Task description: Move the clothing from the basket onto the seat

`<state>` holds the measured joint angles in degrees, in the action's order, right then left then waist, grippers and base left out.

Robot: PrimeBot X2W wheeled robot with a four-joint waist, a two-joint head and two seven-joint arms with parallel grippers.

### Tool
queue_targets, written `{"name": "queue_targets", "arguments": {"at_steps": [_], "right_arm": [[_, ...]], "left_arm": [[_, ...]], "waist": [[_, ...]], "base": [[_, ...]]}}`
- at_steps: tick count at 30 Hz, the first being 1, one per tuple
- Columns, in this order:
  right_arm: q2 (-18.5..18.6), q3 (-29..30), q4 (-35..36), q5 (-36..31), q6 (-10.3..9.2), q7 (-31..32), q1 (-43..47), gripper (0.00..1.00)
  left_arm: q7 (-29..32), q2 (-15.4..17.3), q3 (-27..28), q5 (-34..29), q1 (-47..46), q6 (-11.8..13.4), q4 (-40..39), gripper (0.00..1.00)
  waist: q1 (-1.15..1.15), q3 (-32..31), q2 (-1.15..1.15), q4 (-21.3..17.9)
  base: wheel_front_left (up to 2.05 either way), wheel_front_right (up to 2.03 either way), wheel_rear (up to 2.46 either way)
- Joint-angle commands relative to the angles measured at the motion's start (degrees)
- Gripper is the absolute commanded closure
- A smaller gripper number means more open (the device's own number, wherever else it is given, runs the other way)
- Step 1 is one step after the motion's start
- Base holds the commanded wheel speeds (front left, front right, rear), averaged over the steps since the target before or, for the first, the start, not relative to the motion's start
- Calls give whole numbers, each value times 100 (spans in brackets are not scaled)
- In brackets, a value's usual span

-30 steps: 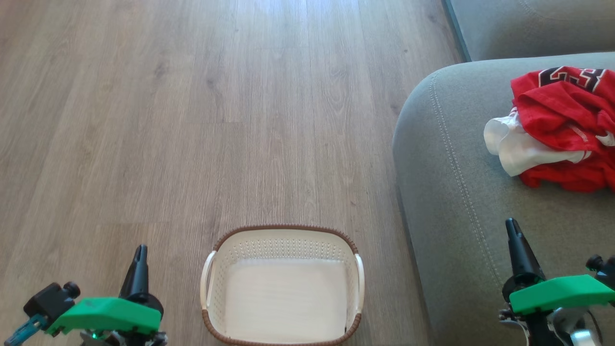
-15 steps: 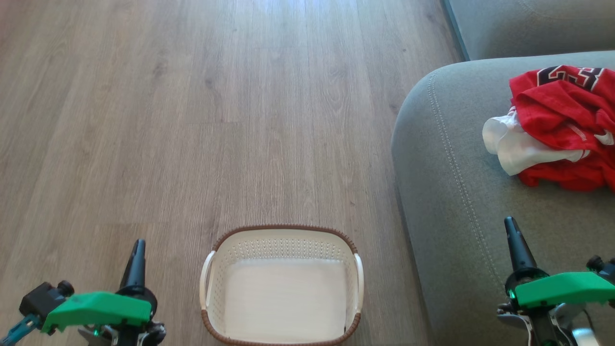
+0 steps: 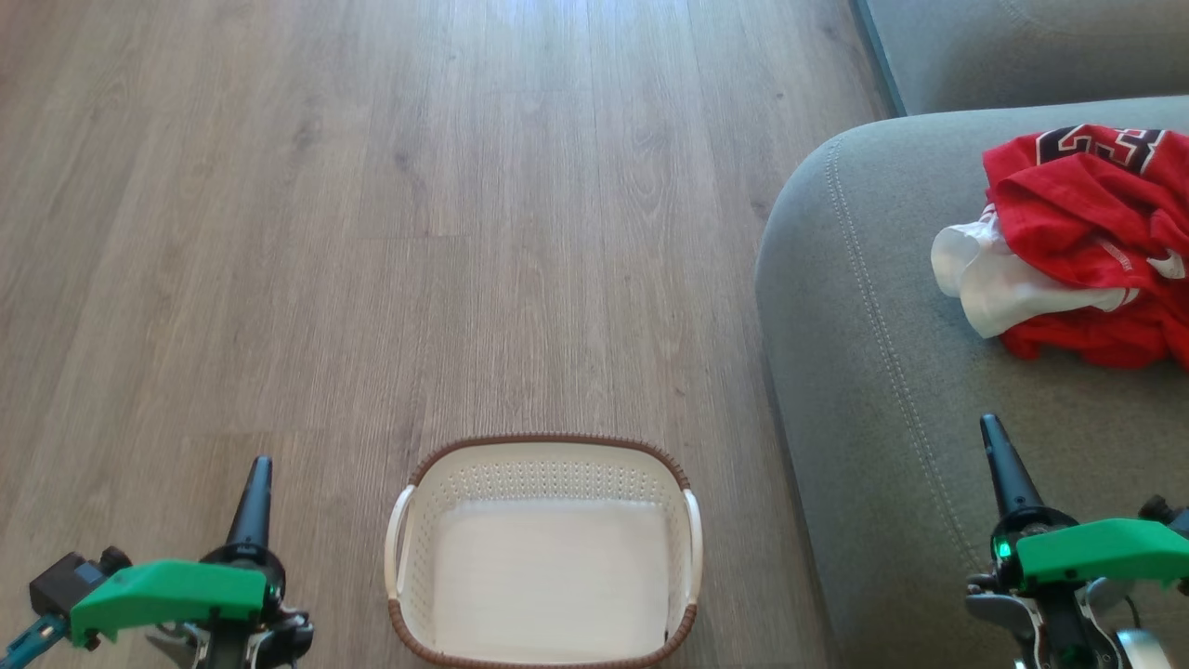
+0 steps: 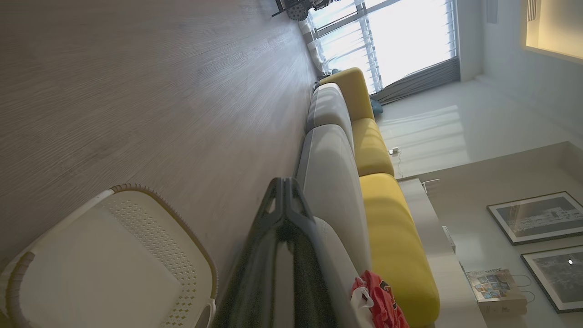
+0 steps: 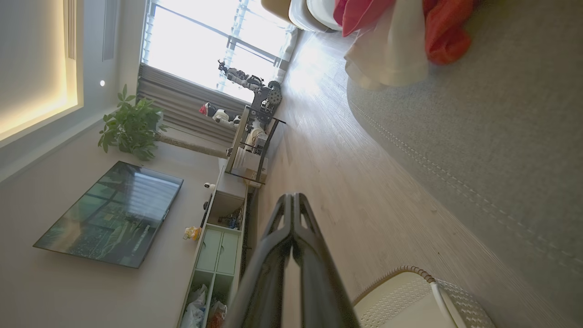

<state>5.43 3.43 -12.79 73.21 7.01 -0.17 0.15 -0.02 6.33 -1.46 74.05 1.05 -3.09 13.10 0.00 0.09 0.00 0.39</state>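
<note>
The clothing, a red jersey over a white garment, lies heaped on the grey-green seat at the right. More red cloth shows under the pile. The cream basket with its brown rim stands on the floor at bottom centre, nothing inside it. My left gripper is shut, low at the left of the basket, holding nothing. My right gripper is shut over the seat's front, well short of the pile. The wrist views show each pair of fingers pressed together, and the clothing on the cushion.
Wood-plank floor spreads left of the sofa. A second sofa cushion sits at the top right. Yellow back cushions, a TV, a shelf unit and a plant stand around the room.
Both grippers have shifted a little away from the bottom edge, the left one also drifting slightly left. The pile and the basket have stayed put.
</note>
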Motion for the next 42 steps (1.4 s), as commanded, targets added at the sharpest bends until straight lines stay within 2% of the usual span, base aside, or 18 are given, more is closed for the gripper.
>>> {"name": "queue_targets", "arguments": {"at_steps": [1, 34, 42], "right_arm": [[1, -43, 164, 131, 35, 40, -324, 100], [-167, 188, -116, 1996, 47, 569, -622, 100], [-176, 200, -117, 1986, 47, 579, -623, 100]], "left_arm": [[35, 6, 199, 113, -364, -65, -161, 100], [588, -288, 720, 1875, -717, -439, 93, 100], [595, -294, 729, 1868, -718, -439, 94, 100]], "waist": [[0, 0, 0, -1], [0, 9, 0, -39], [0, 9, 0, -39]], "base": [[0, 0, 0], [0, 0, 0], [0, 0, 0]]}}
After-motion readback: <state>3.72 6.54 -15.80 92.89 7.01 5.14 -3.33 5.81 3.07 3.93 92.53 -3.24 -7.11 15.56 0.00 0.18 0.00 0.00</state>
